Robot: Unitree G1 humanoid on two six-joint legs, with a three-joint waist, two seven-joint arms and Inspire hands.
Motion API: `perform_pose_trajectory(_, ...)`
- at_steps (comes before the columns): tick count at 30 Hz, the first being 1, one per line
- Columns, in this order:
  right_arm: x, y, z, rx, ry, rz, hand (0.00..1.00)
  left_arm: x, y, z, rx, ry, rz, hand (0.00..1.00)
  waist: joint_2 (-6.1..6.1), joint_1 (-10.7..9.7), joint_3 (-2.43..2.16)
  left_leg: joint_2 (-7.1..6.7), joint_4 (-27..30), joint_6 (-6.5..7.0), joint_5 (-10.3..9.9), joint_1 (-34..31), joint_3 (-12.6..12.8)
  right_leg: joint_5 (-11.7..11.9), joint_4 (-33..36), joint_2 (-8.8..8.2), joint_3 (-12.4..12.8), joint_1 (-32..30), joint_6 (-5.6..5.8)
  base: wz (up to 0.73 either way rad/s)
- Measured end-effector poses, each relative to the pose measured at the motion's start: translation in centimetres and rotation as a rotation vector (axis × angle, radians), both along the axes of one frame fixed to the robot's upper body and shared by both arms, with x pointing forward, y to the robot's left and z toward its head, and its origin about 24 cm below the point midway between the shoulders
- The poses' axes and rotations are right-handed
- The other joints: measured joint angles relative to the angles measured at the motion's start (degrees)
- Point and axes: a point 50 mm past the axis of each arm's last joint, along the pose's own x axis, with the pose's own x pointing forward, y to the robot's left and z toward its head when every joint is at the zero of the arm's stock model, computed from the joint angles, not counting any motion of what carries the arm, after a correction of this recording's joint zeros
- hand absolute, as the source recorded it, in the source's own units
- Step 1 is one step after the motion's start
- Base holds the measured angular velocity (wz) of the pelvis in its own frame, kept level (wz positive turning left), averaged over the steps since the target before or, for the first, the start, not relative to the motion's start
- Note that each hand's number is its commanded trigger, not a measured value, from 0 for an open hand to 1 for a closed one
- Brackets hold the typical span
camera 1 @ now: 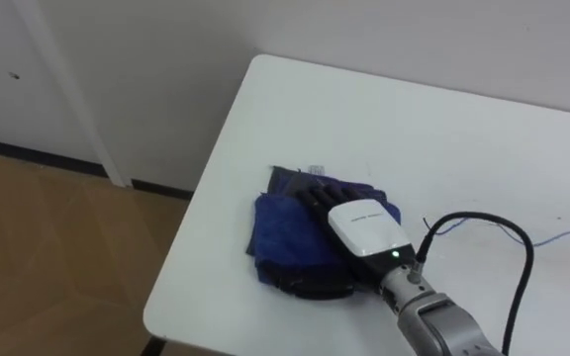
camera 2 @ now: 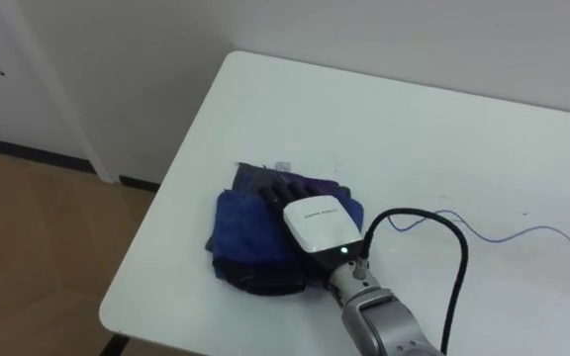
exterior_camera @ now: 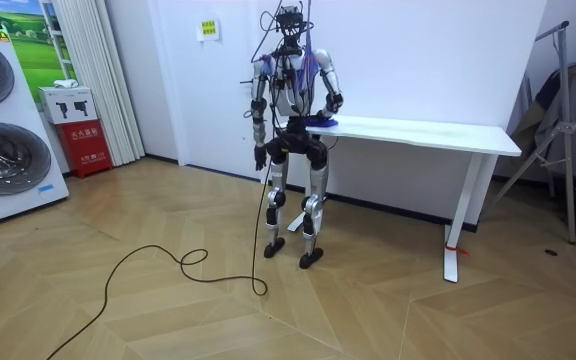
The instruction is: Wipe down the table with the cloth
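A crumpled dark blue cloth (camera 1: 280,232) (camera 2: 240,232) lies near the left front corner of the white table (camera 1: 443,129) (camera 2: 414,119). My right hand (camera 1: 364,225) (camera 2: 317,222) rests flat on top of the cloth, open, with its dark fingers stretched over the folds. The room view has me standing at the left end of the table (exterior_camera: 418,130), right arm reaching onto the cloth (exterior_camera: 320,121). My left hand (exterior_camera: 259,155) hangs by my side.
The table's left edge and front edge run close to the cloth, with wooden floor below. A thin blue wire (camera 1: 562,237) lies on the tabletop to the right. Washing machines (exterior_camera: 3,130) and a red box (exterior_camera: 86,135) stand at the room view's left, a metal rack (exterior_camera: 568,120) at its right.
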Motion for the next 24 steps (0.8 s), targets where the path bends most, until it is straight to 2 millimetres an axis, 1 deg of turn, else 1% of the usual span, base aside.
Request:
perform_pose_trajectory(5, -0.1, -0.2, -0.3, -0.005, 0.009, -0.009, 0.0, 0.3, -0.2, 0.2, -0.008, -0.021, 0.0, 0.0, -0.34, 0.01, -0.29, -0.06, 0.12, 0.01, -0.01, 0.02, -0.52, -0.04, 0.04, -0.09, -0.95, 0.28, 0.06, 0.06)
perform_pose_trajectory(12, 0.0, -0.5, -0.8, -0.008, 0.005, -0.008, 0.0, 0.1, -0.1, 0.1, -0.01, -0.016, 0.007, 0.0, -0.42, 0.02, -0.33, -0.08, 0.2, 0.01, 0.0, 0.23, -0.58, -0.05, 0.02, -0.14, -1.41, 0.69, 0.08, 0.01)
perform_pose_trajectory(13, 0.0, -0.5, -0.9, -0.009, 0.007, -0.009, 0.18, 0.0, -0.1, 0.1, -0.01, -0.015, 0.01, 0.0, -0.42, 0.02, -0.33, -0.08, 0.2, 0.01, 0.0, 0.38, -0.6, -0.05, 0.02, -0.15, -1.51, 0.88, 0.08, 0.03)
perform_pose_trajectory(14, -0.1, -0.6, -1.2, -0.012, 0.013, -0.012, 1.0, 0.0, -0.1, 0.1, -0.01, -0.014, 0.012, 0.0, -0.36, 0.02, -0.28, -0.08, 0.19, 0.01, -0.01, 0.69, -0.62, -0.05, 0.01, -0.16, -1.66, 1.21, 0.08, 0.05)
perform_pose_trajectory(16, -0.2, -0.8, -1.4, -0.014, 0.011, -0.015, 1.0, -0.1, 0.0, 0.1, -0.008, -0.015, 0.02, 0.0, -0.36, 0.0, -0.27, -0.1, 0.08, 0.12, -0.09, 0.92, -0.89, -0.08, 0.0, -0.22, -2.42, 1.7, 0.13, 0.08)
perform_pose_trajectory(19, -0.1, -1.0, -1.3, -0.01, -0.006, -0.026, 1.0, -0.5, 0.3, 0.1, -0.001, -0.012, 0.045, 0.0, -0.36, 0.04, -0.25, -0.19, 0.16, 0.18, -0.14, 0.93, -1.09, -0.19, -0.01, -0.31, -2.63, 1.9, 0.3, 0.05)
perform_pose_trajectory(21, 0.3, -1.2, -0.9, 0.0, -0.042, -0.04, 1.0, -1.0, 0.5, 0.0, 0.003, 0.0, 0.061, 0.0, -0.35, 0.05, -0.25, -0.21, 0.21, 0.18, -0.14, 0.94, -1.1, -0.19, -0.02, -0.33, -2.62, 1.93, 0.31, 0.0)
perform_pose_trajectory(24, 1.1, -1.5, -0.3, 0.005, -0.084, -0.055, 1.0, -1.1, 0.6, 0.0, 0.004, 0.006, 0.064, 0.0, -0.35, 0.13, -0.25, -0.23, 0.25, 0.18, -0.14, 0.99, -1.11, -0.19, -0.02, -0.34, -2.62, 1.97, 0.31, 0.0)
